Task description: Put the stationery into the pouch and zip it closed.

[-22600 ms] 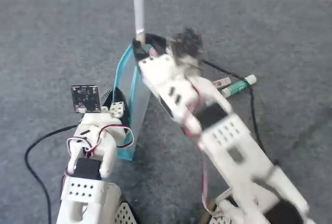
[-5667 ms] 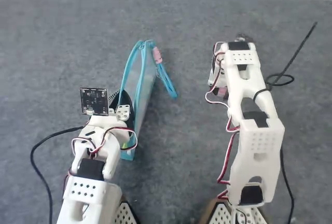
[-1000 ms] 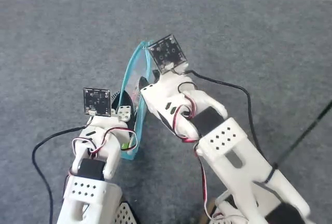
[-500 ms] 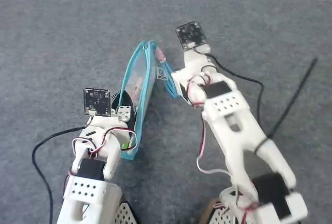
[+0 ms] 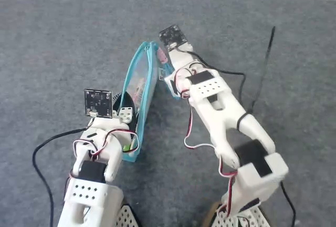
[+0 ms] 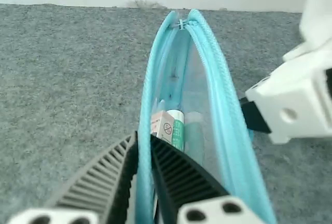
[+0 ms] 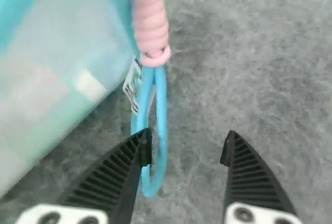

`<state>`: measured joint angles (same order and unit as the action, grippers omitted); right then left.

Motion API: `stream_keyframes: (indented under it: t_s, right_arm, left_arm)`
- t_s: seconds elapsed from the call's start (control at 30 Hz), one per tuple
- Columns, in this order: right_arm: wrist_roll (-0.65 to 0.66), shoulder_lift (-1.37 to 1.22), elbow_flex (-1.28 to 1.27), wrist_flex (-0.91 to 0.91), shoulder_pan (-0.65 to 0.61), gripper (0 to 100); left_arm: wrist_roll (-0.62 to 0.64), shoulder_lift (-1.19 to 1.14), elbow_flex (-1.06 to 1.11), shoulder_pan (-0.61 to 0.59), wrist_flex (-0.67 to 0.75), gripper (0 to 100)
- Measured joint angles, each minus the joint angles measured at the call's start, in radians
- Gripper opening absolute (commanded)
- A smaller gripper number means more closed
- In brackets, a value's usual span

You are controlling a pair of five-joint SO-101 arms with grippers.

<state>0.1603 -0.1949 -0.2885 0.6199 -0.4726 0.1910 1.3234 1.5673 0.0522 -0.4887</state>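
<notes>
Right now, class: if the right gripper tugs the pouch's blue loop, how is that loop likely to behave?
Probably floppy: the blue loop hangs limp from the pink zipper pull. Likely light, so a tug should pass to the pouch, which may hold upright since the left gripper pinches its rim.

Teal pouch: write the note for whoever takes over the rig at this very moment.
Left gripper: shut on the rim of the translucent teal zip pouch, holding it upright on the grey mat.
Right gripper: open, low by the pouch's end, at the blue loop strap hanging from the pink zipper pull; nothing gripped.
Done: green-and-white stationery is inside the pouch.
Left: the mouth is open; grip the pull or strap and zip it closed.
</notes>
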Motion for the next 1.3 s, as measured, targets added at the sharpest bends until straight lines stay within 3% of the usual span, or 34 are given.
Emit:
stream_keyframes:
  t_s: [0.37, 0.57, 0.73, 0.97, 1.3]
  right_arm:
    - [0.005, 0.02, 0.02, 0.089, -0.028, 19.9]
    - [0.011, -0.023, 0.014, 0.035, -0.089, 19.3]
    - [0.012, -0.15, 0.106, 0.071, -0.049, 1.3]
    - [-0.003, -0.169, 0.216, 0.132, 0.044, 0.8]
    - [-0.021, 0.127, 0.219, 0.137, 0.051, 0.8]
  left_arm:
    - [0.0, 0.0, 0.0, 0.0, 0.0, 1]
    - [0.0, 0.0, 0.0, 0.0, 0.0, 1]
    - [0.0, 0.0, 0.0, 0.0, 0.0, 1]
    - [0.0, 0.0, 0.0, 0.0, 0.0, 1]
    - [-0.008, 0.0, 0.0, 0.014, -0.011, 1]
